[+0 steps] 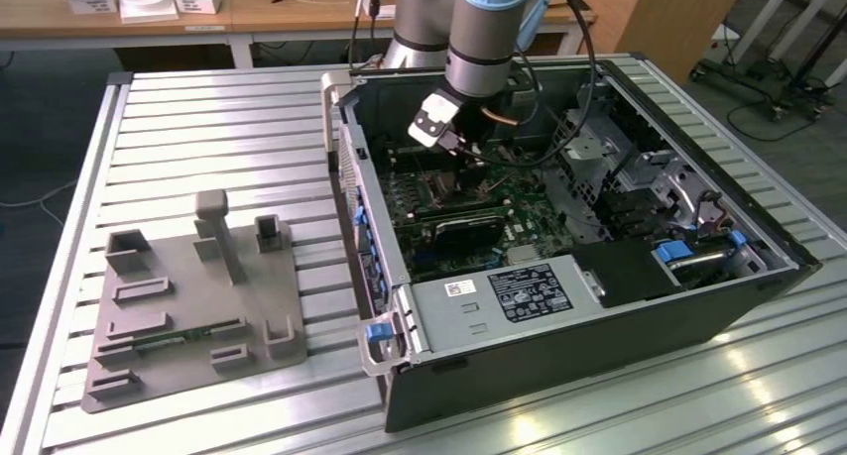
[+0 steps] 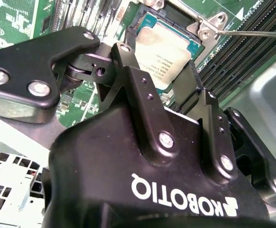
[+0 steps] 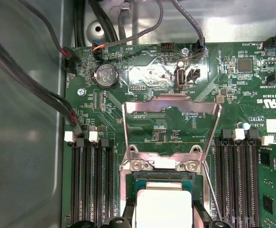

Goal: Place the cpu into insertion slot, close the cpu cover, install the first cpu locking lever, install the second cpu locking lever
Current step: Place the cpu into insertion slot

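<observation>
my gripper (image 2: pixel 161 64) pinches the cpu (image 2: pixel 164 45), seated low in the insertion slot (image 3: pixel 162 176); the cpu cover (image 3: pixel 171 99) beyond it stands open, closing and locking remain.

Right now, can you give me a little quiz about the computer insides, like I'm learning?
1. True or false: the cpu cover lies shut over the cpu.
2. Where is the cpu? A at the insertion slot, B in a memory slot, C on the grey stand outside.
3. Fill in: the gripper is nearest the ____.
Key: 1 false, it stands open; 2 A; 3 cpu.
</observation>
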### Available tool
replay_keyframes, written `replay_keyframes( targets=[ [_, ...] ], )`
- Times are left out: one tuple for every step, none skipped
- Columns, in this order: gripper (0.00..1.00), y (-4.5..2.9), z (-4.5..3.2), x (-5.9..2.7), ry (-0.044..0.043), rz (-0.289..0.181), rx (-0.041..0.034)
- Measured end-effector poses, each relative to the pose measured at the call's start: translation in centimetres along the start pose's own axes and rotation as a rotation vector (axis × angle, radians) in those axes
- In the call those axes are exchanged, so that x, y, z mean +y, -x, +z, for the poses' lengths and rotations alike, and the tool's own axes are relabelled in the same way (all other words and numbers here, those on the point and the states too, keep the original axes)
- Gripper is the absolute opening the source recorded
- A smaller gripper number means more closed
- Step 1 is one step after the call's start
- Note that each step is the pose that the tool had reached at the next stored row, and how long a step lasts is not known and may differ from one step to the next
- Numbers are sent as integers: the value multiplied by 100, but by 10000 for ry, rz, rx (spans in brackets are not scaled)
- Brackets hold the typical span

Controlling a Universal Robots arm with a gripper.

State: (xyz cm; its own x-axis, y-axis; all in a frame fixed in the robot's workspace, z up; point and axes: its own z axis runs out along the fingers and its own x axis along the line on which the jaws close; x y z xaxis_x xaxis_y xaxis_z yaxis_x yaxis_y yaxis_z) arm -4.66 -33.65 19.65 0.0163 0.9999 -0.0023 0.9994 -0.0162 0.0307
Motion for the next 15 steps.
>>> replay_keyframes(
  targets=[
    [54, 0, 1, 0, 0, -2, -17],
    [54, 1, 2, 0, 0, -10, -27],
    [54, 1, 3, 0, -1, -28, -36],
    [54, 1, 4, -1, -1, -68, -38],
    [54, 1, 5, -1, 0, -115, -37],
    [54, 1, 5, 0, 1, -153, -35],
    [54, 1, 6, 0, 1, -160, -36],
    [54, 1, 6, -1, 1, -160, -36],
    [54, 0, 6, 0, 1, -161, -37],
    [54, 1, 6, 0, 1, -160, -37],
    [54, 0, 6, 0, 1, -159, -36],
    [54, 0, 7, 0, 1, -153, -36],
    [54, 0, 10, 1, 2, -137, -35],
    [54, 0, 13, 1, 3, -113, -35],
    [54, 0, 15, 1, 1, -90, -37]
  ],
)
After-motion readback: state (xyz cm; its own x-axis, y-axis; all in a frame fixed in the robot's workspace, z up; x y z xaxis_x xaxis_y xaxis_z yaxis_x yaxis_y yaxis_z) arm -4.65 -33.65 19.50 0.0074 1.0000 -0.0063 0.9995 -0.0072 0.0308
